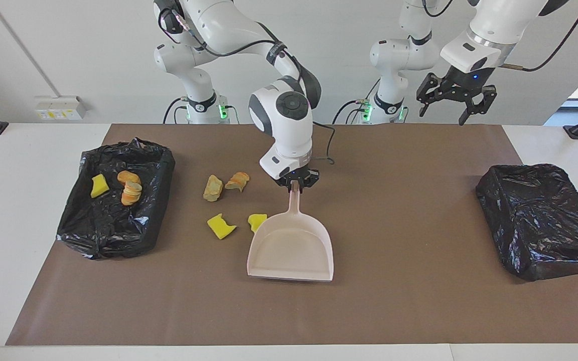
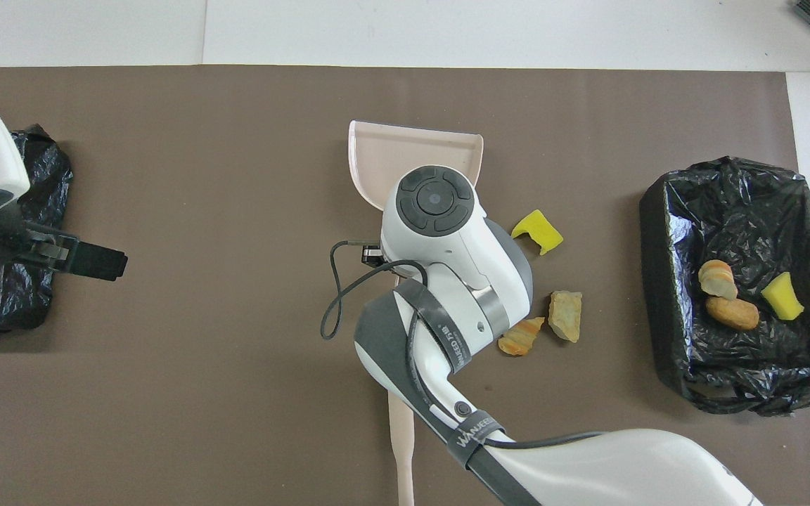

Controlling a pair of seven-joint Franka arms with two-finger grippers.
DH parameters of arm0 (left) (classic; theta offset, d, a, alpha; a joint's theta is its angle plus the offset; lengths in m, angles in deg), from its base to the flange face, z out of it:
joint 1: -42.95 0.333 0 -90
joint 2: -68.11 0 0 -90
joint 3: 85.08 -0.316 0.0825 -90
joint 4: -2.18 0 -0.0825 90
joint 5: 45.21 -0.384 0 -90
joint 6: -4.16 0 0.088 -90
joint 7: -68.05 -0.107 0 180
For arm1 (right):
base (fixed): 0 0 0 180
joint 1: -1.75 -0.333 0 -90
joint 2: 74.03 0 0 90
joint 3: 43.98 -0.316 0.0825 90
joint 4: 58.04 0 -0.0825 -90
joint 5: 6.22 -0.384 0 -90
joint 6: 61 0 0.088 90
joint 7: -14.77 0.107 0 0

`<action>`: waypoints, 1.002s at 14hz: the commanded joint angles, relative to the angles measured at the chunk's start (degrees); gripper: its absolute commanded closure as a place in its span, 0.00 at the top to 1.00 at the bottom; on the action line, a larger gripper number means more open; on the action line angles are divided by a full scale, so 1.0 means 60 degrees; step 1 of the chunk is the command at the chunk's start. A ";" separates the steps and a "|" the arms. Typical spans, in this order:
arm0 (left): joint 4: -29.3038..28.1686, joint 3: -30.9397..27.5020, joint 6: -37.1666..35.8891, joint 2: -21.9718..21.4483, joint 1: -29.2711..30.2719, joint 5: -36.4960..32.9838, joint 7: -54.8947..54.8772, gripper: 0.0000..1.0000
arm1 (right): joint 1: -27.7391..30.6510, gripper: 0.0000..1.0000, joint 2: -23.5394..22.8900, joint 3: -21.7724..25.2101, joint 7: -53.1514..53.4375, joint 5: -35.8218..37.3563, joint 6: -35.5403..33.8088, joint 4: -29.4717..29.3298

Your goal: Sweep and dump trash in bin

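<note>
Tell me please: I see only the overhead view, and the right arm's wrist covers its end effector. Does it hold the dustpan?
Observer: Yes. In the facing view the right end effector is shut on the top of the handle of the dustpan.
Operator: I count three loose pieces. Is this correct?
Observer: No, there are four. A second yellow chunk lies right beside the dustpan's side. The arm hides it in your view.
Operator: And the left end effector, is it down low?
Observer: No. The left end effector hangs high in the air, open and empty.
</note>
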 commanded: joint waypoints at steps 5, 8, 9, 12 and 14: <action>-0.0610 0.0072 -0.0004 -0.0397 0.0152 -0.0098 -0.0128 1.00 | -0.0446 0.00 -0.1033 -0.0195 0.0479 -0.0241 0.0529 -0.0718; -0.0669 0.0072 -0.0004 -0.0456 0.0152 -0.0098 -0.0128 1.00 | -0.0475 0.00 -0.1121 -0.0195 0.0479 -0.0154 0.0456 -0.0689; -0.0669 0.0072 -0.0004 -0.0456 0.0152 -0.0098 -0.0142 1.00 | -0.0475 0.00 -0.1121 -0.0195 0.0465 -0.0139 0.0355 -0.0689; -0.0669 0.0072 -0.0019 -0.0456 0.0167 -0.0098 -0.0142 1.00 | -0.0475 0.00 -0.1107 -0.0166 0.0479 0.0007 -0.0040 -0.0718; -0.0669 0.0072 -0.0019 -0.0456 0.0182 -0.0098 -0.0142 1.00 | -0.0475 0.00 -0.1078 -0.0107 0.0479 0.0037 -0.0130 -0.0718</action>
